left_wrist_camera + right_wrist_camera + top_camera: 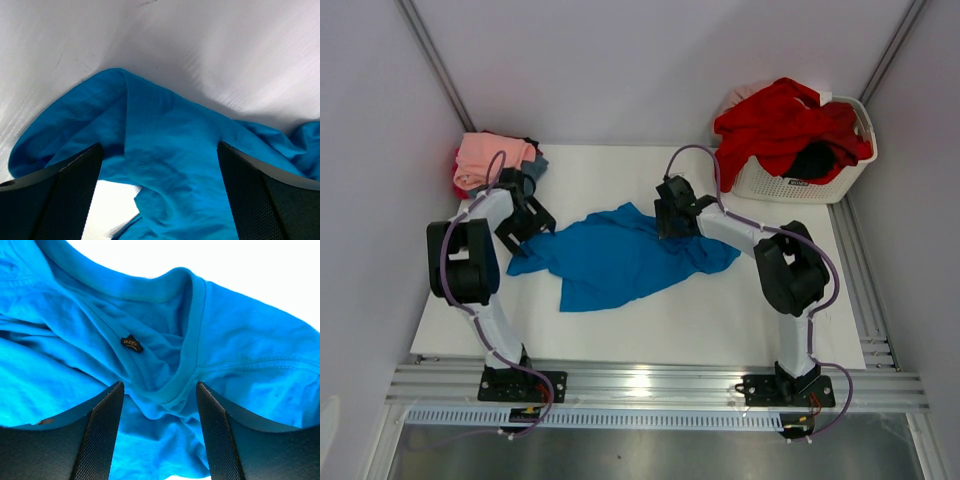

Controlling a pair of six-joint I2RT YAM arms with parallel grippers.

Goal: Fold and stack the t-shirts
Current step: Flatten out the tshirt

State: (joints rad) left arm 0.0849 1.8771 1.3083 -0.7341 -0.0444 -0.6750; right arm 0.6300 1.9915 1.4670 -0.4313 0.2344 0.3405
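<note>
Left tool at blue tee, white table

Item: bright blue t-shirt, rumpled, filling nearly all I see. Landmark: its small dark size label, set like a diamond inside the neck. Ribbed collar: loops above and to the right of the label, then folds down below it. My gripper: below the label, jaws spread wide, one black textured finger on either side, with the collar fold and loose cloth between them. White surface: above and right of the label, past the shirt's edge.
</note>
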